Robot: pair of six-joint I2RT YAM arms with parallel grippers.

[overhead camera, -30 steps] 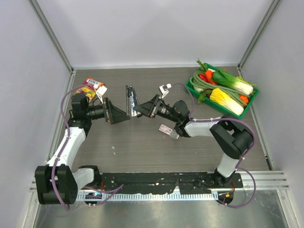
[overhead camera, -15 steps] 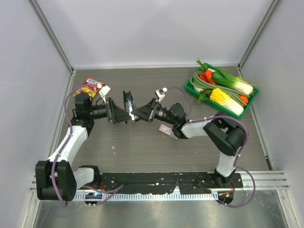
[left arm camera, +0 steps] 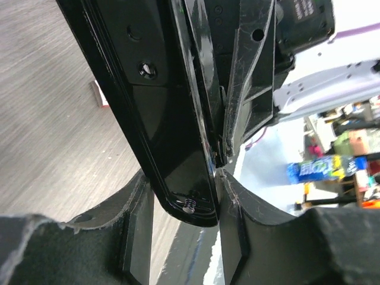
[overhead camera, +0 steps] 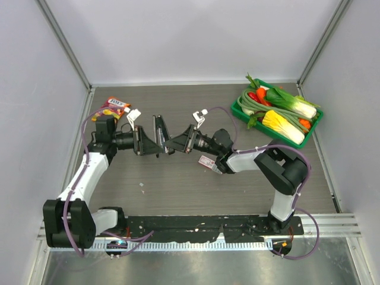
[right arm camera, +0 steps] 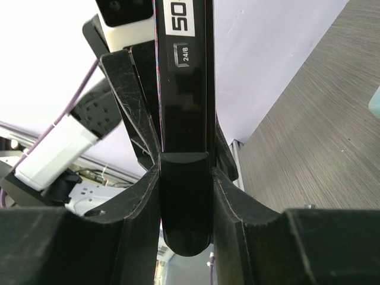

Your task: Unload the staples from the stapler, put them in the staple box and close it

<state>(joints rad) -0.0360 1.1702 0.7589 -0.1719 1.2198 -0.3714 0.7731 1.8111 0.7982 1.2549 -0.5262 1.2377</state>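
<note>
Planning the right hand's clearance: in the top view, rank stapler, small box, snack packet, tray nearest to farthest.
1. stapler, gripped in the right hand.
2. small box, beside its arm.
3. snack packet, back left.
4. tray, back right.

The left arm (overhead camera: 83,178) and right arm (overhead camera: 252,159) are showing white links and black joints. Purple cables (overhead camera: 82,132) are trailing along them.
</note>
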